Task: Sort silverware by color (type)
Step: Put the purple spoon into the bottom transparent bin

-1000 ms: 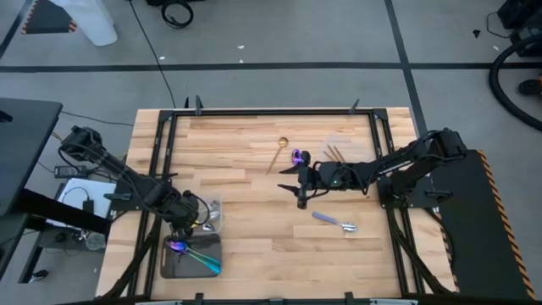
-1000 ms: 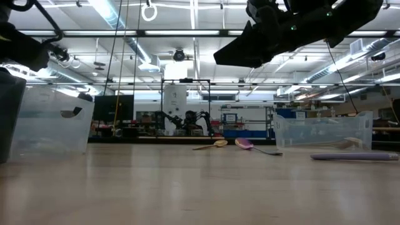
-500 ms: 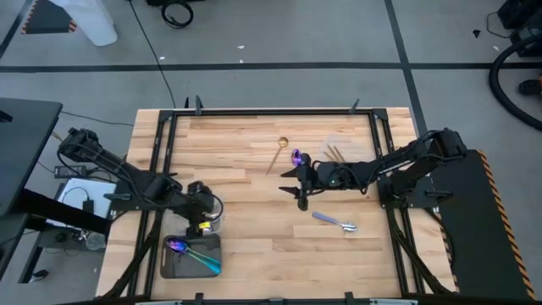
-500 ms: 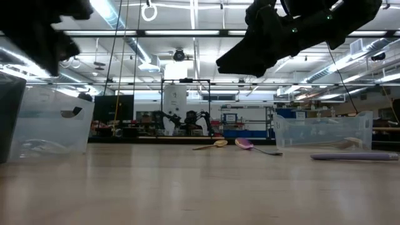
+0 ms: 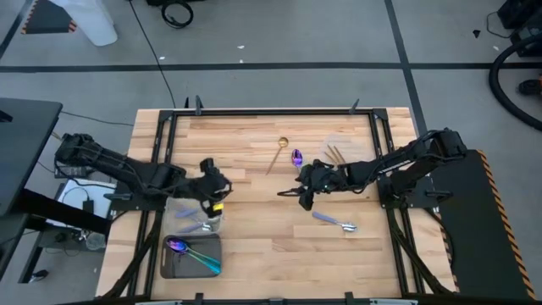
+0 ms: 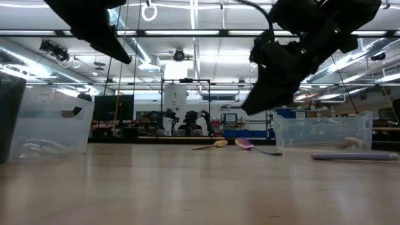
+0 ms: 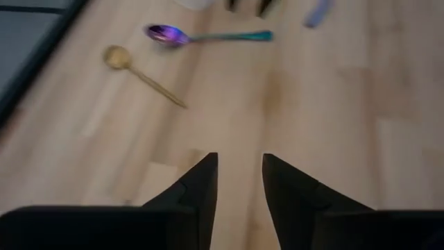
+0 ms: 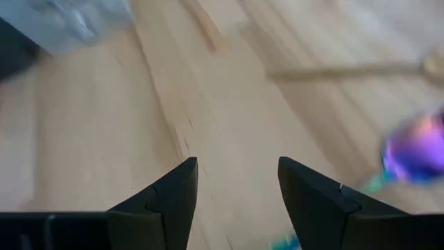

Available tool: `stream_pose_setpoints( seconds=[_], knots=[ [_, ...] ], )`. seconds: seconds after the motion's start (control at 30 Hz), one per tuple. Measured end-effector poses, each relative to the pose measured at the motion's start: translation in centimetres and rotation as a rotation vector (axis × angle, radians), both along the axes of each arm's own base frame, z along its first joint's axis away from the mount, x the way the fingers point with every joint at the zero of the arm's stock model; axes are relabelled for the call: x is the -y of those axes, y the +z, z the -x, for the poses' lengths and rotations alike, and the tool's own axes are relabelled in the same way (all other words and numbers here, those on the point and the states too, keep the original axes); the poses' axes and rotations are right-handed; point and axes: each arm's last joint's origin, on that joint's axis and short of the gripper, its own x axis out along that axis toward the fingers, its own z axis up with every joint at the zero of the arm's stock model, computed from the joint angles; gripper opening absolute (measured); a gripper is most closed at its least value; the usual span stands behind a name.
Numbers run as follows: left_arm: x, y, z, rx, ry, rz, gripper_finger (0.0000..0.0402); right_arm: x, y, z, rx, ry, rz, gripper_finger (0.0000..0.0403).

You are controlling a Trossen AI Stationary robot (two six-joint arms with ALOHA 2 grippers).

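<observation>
The left gripper (image 5: 213, 188) hangs above the table (image 5: 254, 237) with its fingers (image 7: 201, 187) apart and nothing between them. Just beside it, toward the table's near edge, a clear tray (image 5: 196, 222) holds silver pieces, too small to count. Next to that, a dark tray (image 5: 174, 264) holds purple-blue pieces (image 5: 190, 252).

The right gripper (image 5: 302, 193) is open and empty. Just beyond it lie one purple spoon (image 5: 297, 158) and one gold spoon (image 5: 277, 152); near it, one lavender spoon (image 5: 333, 221). Two gold sticks (image 5: 335, 153) lie close to its arm.
</observation>
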Motion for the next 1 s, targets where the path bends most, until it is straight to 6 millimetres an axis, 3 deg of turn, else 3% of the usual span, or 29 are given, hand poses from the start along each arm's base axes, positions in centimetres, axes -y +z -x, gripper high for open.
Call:
stream_pose_setpoints(
  seconds=[0.27,0.47,0.8,1.0],
  knots=[
    [-2.2,0.3,-0.7,0.009,0.055,-0.088,0.0125,-2.1,-1.5,1.7,-0.2,0.021,-0.082,0.0205],
    [-3.1,0.6,-1.0,0.02,0.043,-0.147,0.0126,-4.2,-1.8,2.5,-0.249,0.077,-0.081,0.0197],
    [-3.4,0.7,-1.2,0.026,0.019,-0.189,0.0126,-6.3,-2.6,4.7,-0.428,0.13,-0.074,0.0182],
    [-3.4,0.7,-1.2,0.025,0.017,-0.191,0.0126,-7.8,-2.6,5.4,-0.446,0.178,-0.061,0.0171]
  ],
)
